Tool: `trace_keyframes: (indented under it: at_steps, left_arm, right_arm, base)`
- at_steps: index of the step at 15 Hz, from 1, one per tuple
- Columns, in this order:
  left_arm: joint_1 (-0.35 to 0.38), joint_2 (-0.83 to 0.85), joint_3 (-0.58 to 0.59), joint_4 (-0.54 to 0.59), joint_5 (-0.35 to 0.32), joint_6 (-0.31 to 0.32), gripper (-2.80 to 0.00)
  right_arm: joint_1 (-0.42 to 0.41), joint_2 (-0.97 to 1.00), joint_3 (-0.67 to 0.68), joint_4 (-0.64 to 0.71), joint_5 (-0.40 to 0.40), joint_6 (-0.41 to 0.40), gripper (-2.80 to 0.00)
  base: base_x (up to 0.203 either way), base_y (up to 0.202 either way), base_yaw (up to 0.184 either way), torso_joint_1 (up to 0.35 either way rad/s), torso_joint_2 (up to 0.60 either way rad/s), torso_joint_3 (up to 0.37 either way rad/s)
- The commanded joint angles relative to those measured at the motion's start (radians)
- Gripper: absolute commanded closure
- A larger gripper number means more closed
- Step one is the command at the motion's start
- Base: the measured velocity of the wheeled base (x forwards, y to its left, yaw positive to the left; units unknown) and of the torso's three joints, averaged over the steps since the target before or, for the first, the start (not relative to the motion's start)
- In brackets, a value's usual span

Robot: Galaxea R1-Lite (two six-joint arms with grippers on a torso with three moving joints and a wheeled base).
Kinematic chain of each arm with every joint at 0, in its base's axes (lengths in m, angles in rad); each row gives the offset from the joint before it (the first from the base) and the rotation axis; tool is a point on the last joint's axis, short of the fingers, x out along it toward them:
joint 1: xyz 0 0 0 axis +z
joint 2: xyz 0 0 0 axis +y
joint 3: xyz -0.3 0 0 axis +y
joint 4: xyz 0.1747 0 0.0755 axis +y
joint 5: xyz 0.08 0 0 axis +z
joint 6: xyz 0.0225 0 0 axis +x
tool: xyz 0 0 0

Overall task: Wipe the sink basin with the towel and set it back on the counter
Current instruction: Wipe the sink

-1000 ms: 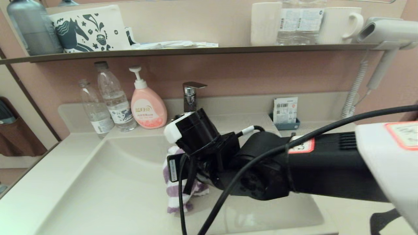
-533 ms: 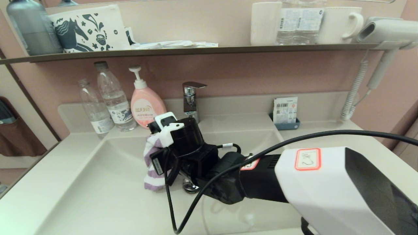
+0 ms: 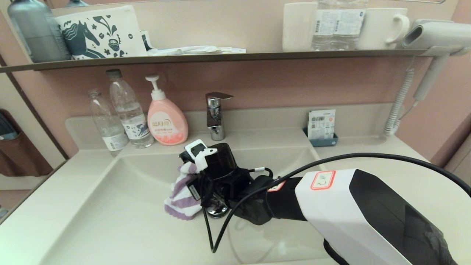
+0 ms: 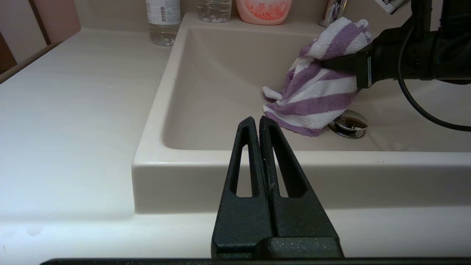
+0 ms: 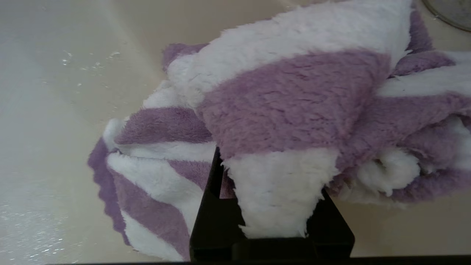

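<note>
The purple-and-white striped towel lies bunched on the floor of the cream sink basin, just left of the chrome drain plug. My right gripper reaches into the basin from the right and is shut on the towel, with white pile filling the space between its fingers. The towel's lower folds touch the basin beside the plug. My left gripper is shut and empty, parked low before the counter's front edge.
A chrome faucet stands behind the basin. Two clear bottles and a pink soap pump sit at the back left. A small blue holder with packets is at the back right, and a wall shelf hangs above.
The right gripper swept the towel leftward across the basin, then came back slightly right and lower. The drain plug, hidden earlier, now shows beside the towel.
</note>
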Motion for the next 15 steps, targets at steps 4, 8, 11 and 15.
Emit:
trace_keyframes:
  at_steps: [4, 8, 11, 15]
  left_arm:
    - [0.0, 0.001, 0.0, -0.001, 0.0, -0.001, 0.0]
    - [0.0, 0.001, 0.0, -0.001, 0.002, -0.001, 0.0]
    - [0.0, 0.001, 0.0, -0.001, 0.0, -0.001, 0.0]
    - [0.0, 0.001, 0.0, -0.001, 0.0, -0.001, 0.0]
  right_arm:
    - [-0.067, -0.016, 0.002, 0.002, -0.023, -0.011, 0.0]
    - [-0.097, -0.047, 0.036, 0.012, -0.093, 0.058, 0.0]
    - [-0.132, -0.103, 0.153, 0.01, -0.109, 0.061, 0.0]
    - [-0.18, -0.179, 0.285, 0.003, -0.129, 0.063, 0.0]
  base:
    - [0.0, 0.0, 0.0, 0.0, 0.0, 0.0]
    - [0.0, 0.0, 0.0, 0.0, 0.0, 0.0]
    - [0.0, 0.0, 0.0, 0.0, 0.0, 0.0]
    - [0.0, 0.0, 0.0, 0.0, 0.0, 0.0]
